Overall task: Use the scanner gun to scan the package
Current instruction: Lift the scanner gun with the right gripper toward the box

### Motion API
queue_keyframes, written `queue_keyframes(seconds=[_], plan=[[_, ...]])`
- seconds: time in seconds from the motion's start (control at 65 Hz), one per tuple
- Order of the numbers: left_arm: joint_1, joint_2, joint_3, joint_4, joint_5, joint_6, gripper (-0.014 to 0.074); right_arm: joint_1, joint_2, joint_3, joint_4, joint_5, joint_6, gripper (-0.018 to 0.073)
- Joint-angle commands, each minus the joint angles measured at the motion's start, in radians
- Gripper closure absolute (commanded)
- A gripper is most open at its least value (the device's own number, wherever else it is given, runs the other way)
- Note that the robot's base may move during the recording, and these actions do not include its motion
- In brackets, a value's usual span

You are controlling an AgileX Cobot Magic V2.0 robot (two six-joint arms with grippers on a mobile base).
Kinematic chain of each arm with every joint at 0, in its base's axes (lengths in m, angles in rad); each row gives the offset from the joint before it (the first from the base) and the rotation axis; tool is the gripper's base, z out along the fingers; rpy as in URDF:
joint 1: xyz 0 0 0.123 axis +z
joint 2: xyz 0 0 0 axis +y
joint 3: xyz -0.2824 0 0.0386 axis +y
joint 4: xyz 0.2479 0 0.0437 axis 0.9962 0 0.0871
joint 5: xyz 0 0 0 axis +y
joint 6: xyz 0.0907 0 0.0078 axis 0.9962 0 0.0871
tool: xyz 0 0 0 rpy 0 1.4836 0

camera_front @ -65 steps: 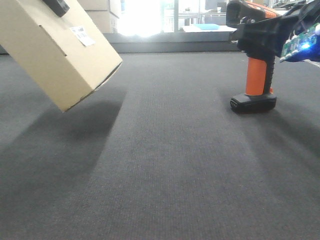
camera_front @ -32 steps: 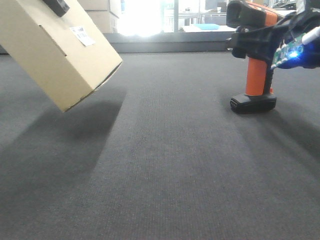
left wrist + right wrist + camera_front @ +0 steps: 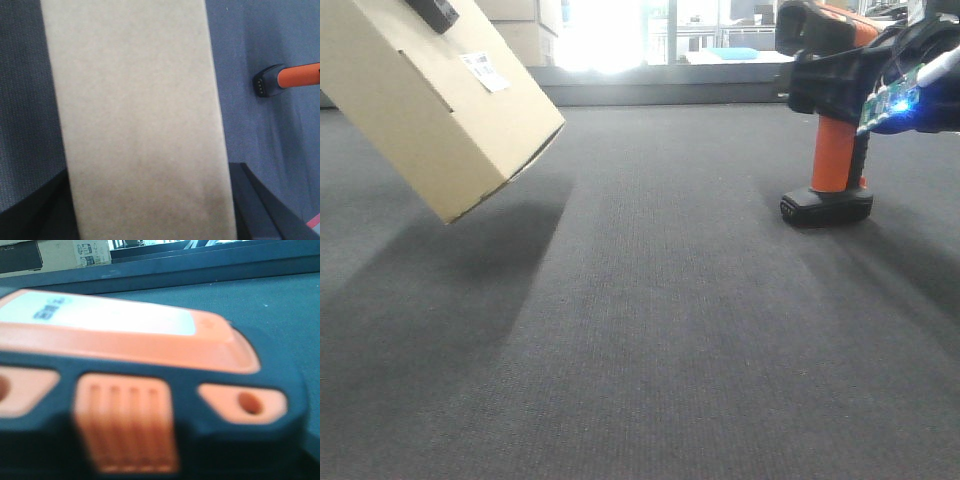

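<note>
The package [image 3: 430,110], a tan cardboard box with a small white label [image 3: 485,70] facing up, hangs tilted above the dark mat at the upper left. My left gripper [image 3: 150,210] is shut on it; its dark fingers [image 3: 250,200] flank the box [image 3: 135,115], which fills the left wrist view. The scanner gun [image 3: 835,150] stands upright on its black base [image 3: 826,206] at the right. My right gripper [image 3: 835,75] is closed around its black head. In the right wrist view the scanner's head [image 3: 140,350] fills the frame, blurred, and hides the fingers.
A dark textured mat [image 3: 660,330] covers the table. A raised ledge [image 3: 670,92] runs along its far edge, with cardboard boxes [image 3: 520,25] and bright windows behind. The scanner's handle [image 3: 295,77] lies right of the held box in the left wrist view.
The right gripper has turned slightly at the scanner's head, which has nudged a little to the right. The scanner's base and the held package have not moved.
</note>
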Motion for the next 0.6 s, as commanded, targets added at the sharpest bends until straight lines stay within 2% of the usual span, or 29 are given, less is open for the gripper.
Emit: queue_keyframes(seconds=[0.0,0.123,0.246,0.338,0.446,0.585], plan=[[-0.001,-0.017,-0.002,-0.024,-0.001,0.001,0.0708,0.002,-0.001,-0.006,0.002,-0.015,-0.001,0.0272],[-0.001,-0.017,-0.002,-0.024,-0.001,0.001,0.0708,0.002,-0.001,-0.006,0.002,-0.013,-0.001,0.0488],[-0.001,-0.017,-0.002,-0.024,-0.001,0.001,0.0708,0.002,-0.001,-0.006,0.002,-0.013,-0.001,0.0614],[-0.001,-0.017,-0.002,-0.024,-0.001,0.001,0.0708,0.002,-0.018,-0.006,0.002,-0.013,-0.001,0.0661],[-0.001,-0.017,-0.002,-0.024,-0.001,0.001,0.0708,0.002,-0.060,-0.006,0.002,-0.013,-0.003,0.0670],[-0.001,-0.017,-0.002,-0.024,-0.001,0.001,0.0708,0.002,-0.134,-0.020,0.002,0.041,-0.094,0.0670]])
